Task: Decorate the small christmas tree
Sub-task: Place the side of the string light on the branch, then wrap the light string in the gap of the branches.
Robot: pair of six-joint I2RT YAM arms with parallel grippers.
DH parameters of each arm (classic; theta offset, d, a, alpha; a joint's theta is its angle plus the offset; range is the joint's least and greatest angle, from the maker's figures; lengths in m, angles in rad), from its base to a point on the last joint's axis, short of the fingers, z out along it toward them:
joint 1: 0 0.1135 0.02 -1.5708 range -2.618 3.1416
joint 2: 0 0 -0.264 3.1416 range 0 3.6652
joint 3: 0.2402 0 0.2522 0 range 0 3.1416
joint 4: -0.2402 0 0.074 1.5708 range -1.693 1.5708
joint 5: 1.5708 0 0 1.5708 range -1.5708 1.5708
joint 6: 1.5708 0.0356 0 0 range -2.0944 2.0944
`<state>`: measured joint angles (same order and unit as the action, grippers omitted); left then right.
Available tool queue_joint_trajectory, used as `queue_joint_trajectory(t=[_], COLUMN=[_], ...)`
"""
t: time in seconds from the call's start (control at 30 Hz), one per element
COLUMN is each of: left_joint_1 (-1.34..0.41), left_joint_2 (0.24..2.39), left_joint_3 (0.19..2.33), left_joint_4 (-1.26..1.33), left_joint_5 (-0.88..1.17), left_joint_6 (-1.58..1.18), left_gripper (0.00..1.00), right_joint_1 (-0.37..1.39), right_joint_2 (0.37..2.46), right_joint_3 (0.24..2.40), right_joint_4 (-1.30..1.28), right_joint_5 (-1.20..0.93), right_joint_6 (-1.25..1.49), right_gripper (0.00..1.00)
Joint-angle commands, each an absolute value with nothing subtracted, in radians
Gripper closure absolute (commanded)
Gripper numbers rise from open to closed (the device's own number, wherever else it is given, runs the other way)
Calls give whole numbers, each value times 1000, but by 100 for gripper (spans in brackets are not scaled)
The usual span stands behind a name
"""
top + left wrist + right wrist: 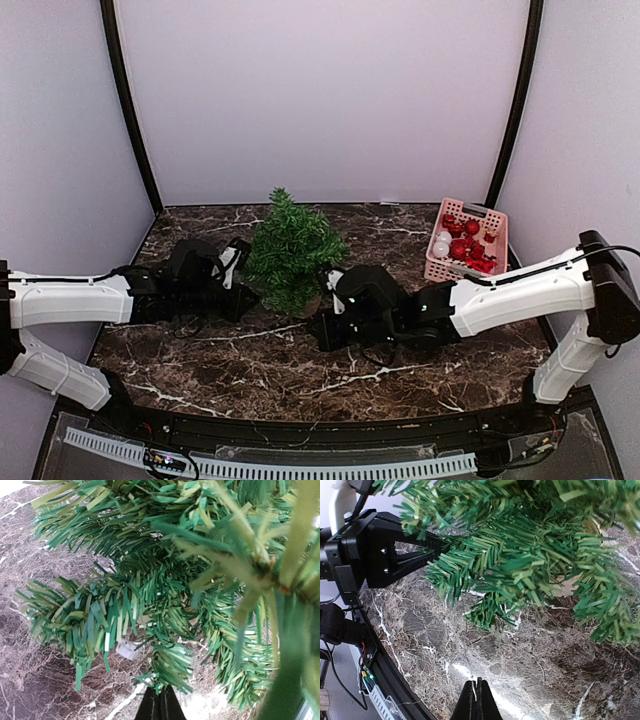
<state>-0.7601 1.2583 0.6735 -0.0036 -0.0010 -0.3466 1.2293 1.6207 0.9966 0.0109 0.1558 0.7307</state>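
Observation:
The small christmas tree (290, 250) stands mid-table, its dark green branches filling the left wrist view (165, 575) and the top of the right wrist view (530, 545). My left gripper (161, 696) lies low at the tree's left side (250, 298), shut on a lower branch tip (170, 665). The right gripper (477, 689) moves above the table by the tree's right foot (321, 325), shut on a thin pale thread (470, 652) that runs up toward a low branch. Where the thread ends is hidden in the needles. The left gripper's fingers (420, 547) also show among the branches.
A pink basket (493, 215) of red and white ornaments (462, 247) sits at the back right. A small whitish tag (127, 649) lies under the branches. The dark marble table (250, 370) ends at a black front rail (385, 680). Pale walls close the back and sides.

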Motion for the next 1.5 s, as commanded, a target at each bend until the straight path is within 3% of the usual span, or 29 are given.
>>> queue_joint_trajectory(t=[0.0, 0.6, 0.73, 0.9, 1.03, 1.47], left_joint_1=[-750, -743, -743, -744, -744, -757], left_joint_2=[1236, 1220, 1181, 1121, 1077, 1112], left_joint_3=[696, 695, 701, 709, 708, 672], left_joint_4=[-32, -45, -63, -104, -119, 10], left_joint_5=[-34, -59, -63, -62, -20, 207], left_joint_6=[-329, -323, -329, -336, -349, -504], left_gripper=[100, 99, 89, 67, 57, 43], right_joint_1=[1224, 1187, 1187, 1184, 1182, 1182], right_joint_2=[1593, 1628, 1652, 1669, 1679, 1647], right_joint_3=[1028, 1078, 1068, 1052, 1054, 1021], right_joint_4=[4, -28, -25, -4, 24, 39], right_joint_5=[163, 262, 262, 252, 250, 247], right_joint_6=[694, 713, 721, 721, 716, 719], right_gripper=[100, 100, 100, 100, 100, 100])
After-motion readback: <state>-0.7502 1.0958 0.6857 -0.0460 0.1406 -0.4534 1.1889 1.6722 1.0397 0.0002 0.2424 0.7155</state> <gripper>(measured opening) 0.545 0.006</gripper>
